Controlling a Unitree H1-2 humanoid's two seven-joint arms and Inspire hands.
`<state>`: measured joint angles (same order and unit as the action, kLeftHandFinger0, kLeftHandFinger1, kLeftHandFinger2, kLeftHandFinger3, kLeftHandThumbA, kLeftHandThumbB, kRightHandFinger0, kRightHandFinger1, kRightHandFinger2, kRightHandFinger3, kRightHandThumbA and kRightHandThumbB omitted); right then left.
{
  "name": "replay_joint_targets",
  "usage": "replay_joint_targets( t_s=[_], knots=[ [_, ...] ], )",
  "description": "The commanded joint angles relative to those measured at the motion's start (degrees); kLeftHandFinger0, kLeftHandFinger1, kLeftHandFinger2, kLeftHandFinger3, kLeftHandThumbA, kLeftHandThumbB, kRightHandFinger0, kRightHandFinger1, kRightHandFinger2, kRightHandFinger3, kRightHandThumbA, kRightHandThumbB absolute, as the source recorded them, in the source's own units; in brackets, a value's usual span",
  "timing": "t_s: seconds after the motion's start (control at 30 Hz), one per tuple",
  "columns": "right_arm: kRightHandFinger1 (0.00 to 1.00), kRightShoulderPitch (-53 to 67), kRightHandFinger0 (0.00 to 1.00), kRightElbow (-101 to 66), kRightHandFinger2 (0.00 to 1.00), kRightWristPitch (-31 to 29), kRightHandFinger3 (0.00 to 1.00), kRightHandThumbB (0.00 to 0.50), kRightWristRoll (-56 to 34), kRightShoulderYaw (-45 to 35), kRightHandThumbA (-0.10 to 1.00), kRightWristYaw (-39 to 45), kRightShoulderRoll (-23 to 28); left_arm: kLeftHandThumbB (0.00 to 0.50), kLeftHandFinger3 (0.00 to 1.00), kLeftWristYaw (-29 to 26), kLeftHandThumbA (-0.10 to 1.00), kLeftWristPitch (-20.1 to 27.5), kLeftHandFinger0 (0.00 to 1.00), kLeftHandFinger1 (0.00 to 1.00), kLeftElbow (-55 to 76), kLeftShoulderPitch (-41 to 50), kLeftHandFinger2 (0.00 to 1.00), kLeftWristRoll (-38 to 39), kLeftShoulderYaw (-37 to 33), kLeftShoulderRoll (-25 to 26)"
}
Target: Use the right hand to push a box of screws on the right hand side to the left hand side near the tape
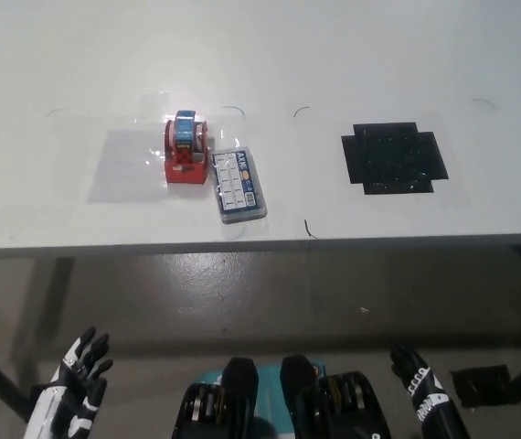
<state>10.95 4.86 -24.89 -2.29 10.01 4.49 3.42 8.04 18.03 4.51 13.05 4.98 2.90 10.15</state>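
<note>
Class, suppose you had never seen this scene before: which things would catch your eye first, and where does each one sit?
The red tape dispenser stands out most, left of centre on the white table, with the box of screws lying right beside it toward the near edge. To the right, a black patch marks the tabletop. Both hands hang low before the table, fingers apart: the left hand at lower left, the right hand at lower right.

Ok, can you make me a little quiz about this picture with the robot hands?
1. True or false: the box of screws sits right beside the red tape dispenser.
2. What colour is the square patch on the table?
3. Which hand is at the picture's lower left: A) black right hand, B) white left hand?

Key: 1 true. 2 black. 3 B.
</note>
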Motion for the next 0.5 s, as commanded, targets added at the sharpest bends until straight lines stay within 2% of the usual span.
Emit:
replay_joint_targets(
  t_s=[0.0, 0.17, 0.23, 0.33, 0.47],
  knots=[
    [1.00, -1.36, 1.00, 0.25, 1.00, -2.04, 1.00, 0.247, -1.42, -1.78, 1.00, 1.82, -1.16, 0.226, 1.00, -0.27, 0.76, 1.57, 1.00, 1.00, -0.55, -0.14, 1.00, 0.02, 0.16, -0.22],
    [1.00, -2.67, 1.00, 3.56, 1.00, -2.04, 1.00, 0.262, -1.28, -4.00, 0.97, 1.29, -1.93, 0.224, 1.00, 0.40, 0.74, 1.07, 1.00, 1.00, -1.50, -0.52, 1.00, 1.44, 0.08, -0.06],
    [1.00, -3.13, 1.00, 4.43, 1.00, -2.04, 1.00, 0.244, -1.95, -4.99, 0.94, 1.90, -2.36, 0.209, 1.00, 0.57, 0.72, 1.12, 1.00, 1.00, -1.67, -0.59, 1.00, 1.77, 0.12, 0.05],
    [1.00, -3.06, 1.00, 4.02, 1.00, -2.04, 1.00, 0.258, -2.81, -5.66, 0.92, 2.30, -2.78, 0.201, 1.00, 0.85, 0.71, 1.08, 1.00, 1.00, -1.72, -0.48, 1.00, 2.16, 0.14, 0.34],
    [1.00, -3.05, 1.00, 3.77, 1.00, -2.04, 1.00, 0.247, -3.36, -6.33, 0.89, 2.70, -2.94, 0.177, 1.00, 0.87, 0.70, 1.38, 1.00, 1.00, -1.64, -0.34, 1.00, 1.98, -0.05, 0.27]
  ],
)
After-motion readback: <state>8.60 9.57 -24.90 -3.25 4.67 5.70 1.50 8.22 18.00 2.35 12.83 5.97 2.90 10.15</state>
